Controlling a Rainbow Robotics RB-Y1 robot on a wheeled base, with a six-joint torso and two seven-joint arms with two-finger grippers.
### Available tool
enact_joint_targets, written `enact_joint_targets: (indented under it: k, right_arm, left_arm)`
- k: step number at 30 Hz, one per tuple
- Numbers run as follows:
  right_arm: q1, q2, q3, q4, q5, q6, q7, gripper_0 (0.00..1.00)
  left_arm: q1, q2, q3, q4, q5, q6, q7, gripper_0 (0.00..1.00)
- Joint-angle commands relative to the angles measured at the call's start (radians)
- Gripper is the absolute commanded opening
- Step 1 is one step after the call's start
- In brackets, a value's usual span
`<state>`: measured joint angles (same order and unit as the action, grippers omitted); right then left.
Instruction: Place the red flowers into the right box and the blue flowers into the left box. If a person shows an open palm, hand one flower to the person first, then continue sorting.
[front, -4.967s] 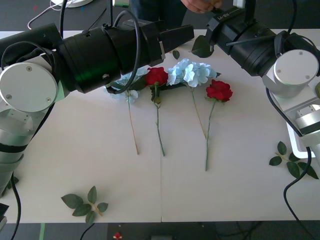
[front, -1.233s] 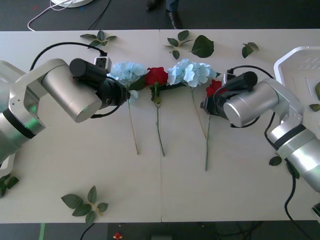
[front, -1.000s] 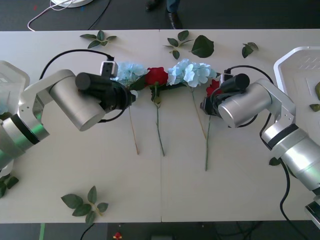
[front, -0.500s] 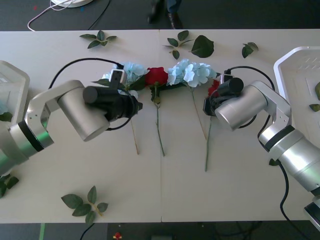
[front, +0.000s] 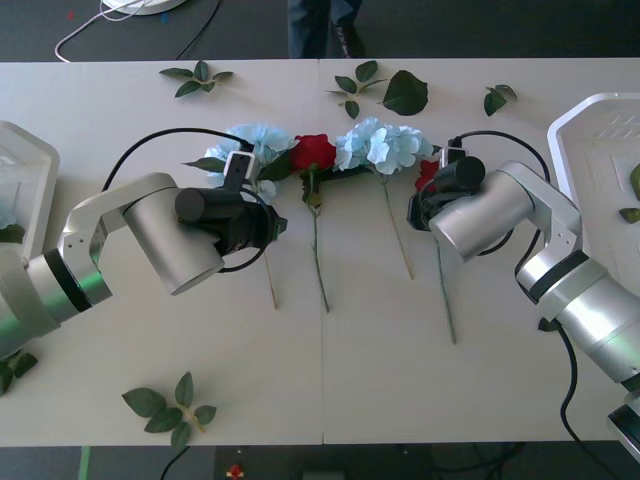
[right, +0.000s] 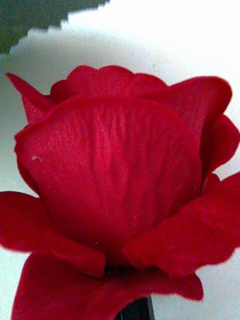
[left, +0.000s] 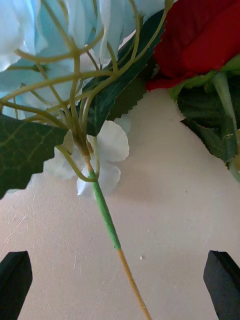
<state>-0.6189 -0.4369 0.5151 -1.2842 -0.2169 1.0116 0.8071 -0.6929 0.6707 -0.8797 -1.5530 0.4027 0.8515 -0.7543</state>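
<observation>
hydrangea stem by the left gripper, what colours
Green near the bloom, tan lower down on the stem, clearest in the left wrist view.

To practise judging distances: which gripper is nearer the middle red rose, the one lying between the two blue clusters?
Left. The left gripper sits just beside the middle red rose, over a neighbouring stem; the right gripper is farther off, at another rose.
</observation>
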Motion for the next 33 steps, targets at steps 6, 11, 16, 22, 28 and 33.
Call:
enact_joint_targets:
  k: [6,11,16,22,28,33]
  right_arm:
    - [-0.027,-0.063,-0.083,-0.207,-0.013,0.150,0.004,0.00]
    - [-0.025,-0.120,-0.162,-0.256,-0.015,0.206,0.103,0.00]
    - [-0.025,-0.201,-0.285,-0.257,-0.015,0.228,0.244,0.00]
    - [-0.022,-0.321,-0.377,-0.248,-0.015,0.243,0.354,0.00]
    - [-0.024,-0.414,-0.440,-0.153,-0.015,0.205,0.469,0.00]
    - [-0.024,-0.454,-0.449,-0.030,-0.018,0.076,0.517,0.00]
  left_arm:
    - [-0.050,0.001,-0.016,0.033,-0.016,-0.014,0.046,1.00]
    - [-0.050,0.001,-0.018,0.054,-0.024,-0.014,0.043,0.97]
    - [-0.050,0.001,-0.021,0.056,-0.045,-0.014,0.041,0.00]
    - [-0.050,0.001,-0.021,0.056,-0.051,-0.014,0.043,0.00]
    - [-0.050,0.001,-0.021,0.056,-0.051,-0.014,0.044,0.00]
    - [-0.050,0.003,-0.021,0.056,-0.053,-0.015,0.044,0.00]
